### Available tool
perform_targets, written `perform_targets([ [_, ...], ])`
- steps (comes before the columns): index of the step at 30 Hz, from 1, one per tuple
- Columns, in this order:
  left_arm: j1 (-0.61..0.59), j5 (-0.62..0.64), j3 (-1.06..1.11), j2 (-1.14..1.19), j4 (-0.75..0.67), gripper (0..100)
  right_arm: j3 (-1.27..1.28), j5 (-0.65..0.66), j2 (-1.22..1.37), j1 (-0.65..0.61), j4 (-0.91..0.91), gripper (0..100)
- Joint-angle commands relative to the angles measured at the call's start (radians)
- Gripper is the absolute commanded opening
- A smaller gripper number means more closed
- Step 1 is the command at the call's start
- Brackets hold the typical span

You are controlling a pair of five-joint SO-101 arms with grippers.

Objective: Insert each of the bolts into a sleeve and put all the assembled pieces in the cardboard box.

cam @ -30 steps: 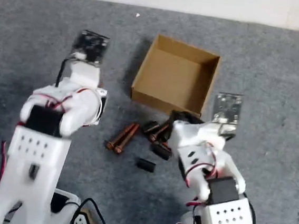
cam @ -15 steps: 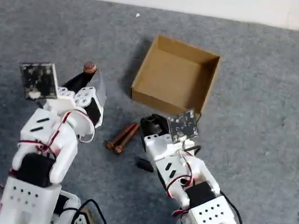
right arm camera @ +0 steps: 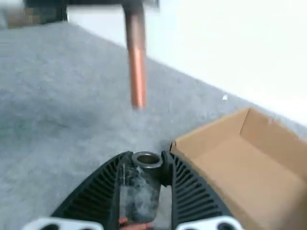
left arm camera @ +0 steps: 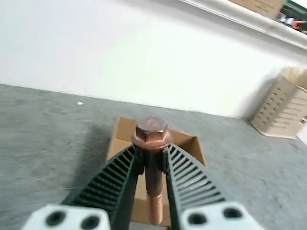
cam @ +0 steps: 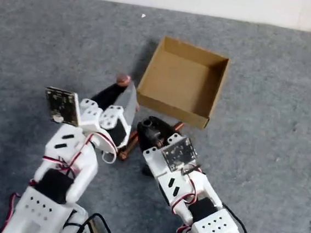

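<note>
Both arms have swung in toward each other since a second ago. Your left gripper (cam: pixel 123 90) has carried its bolt (cam: pixel 123 80) from the far left to just beside the near corner of the cardboard box (cam: pixel 212 94). Your right gripper (cam: pixel 153 130) has swung left with its sleeve (cam: pixel 154 126).

The left gripper (left arm camera: pixel 152 155) is clamped on the copper bolt (left arm camera: pixel 151 134) just under its hex head, with the shank running down between the ribbed jaws. The right gripper (right arm camera: pixel 145 165) is closed around the dark sleeve (right arm camera: pixel 145 162), whose open bore points upward.

From the right wrist camera the bolt (right arm camera: pixel 135 62) hangs shank-down, above the sleeve and clearly apart from it, its tip not yet over the bore. I'd say the step in hand is the insertion.

- Hold the sleeve still and bring the bolt tip directly over the bore before you lower it.
- Keep the shank in line with the bore. A tilted shank would likely catch on the rim.
- Lower slowly, and let go only once the head looks seated.

The bolt is smooth, reddish copper with a flanged hex head. The sleeve is a short black tube with a pale ring at its mouth.

More bolts (cam: pixel 126 147) and a loose sleeve (cam: pixel 148 171) lie on the grey carpet (cam: pixel 261 160). Nothing assembled lies in the part of the box (right arm camera: pixel 240 163) that you can see.
</note>
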Motion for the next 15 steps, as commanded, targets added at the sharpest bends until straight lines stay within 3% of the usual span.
perform_targets([
  [1,0.065,0.015,0.05,-0.008,-0.127,0,0.051,0.015,-0.016,-0.008,-0.087,0.3],
  [7,0.068,0.014,0.133,-0.008,-0.258,0,0.062,0.015,-0.016,-0.008,-0.122,0.3],
  [15,0.07,0.011,0.14,-0.018,-0.256,0,0.064,0.015,-0.016,-0.005,-0.119,0.3],
])
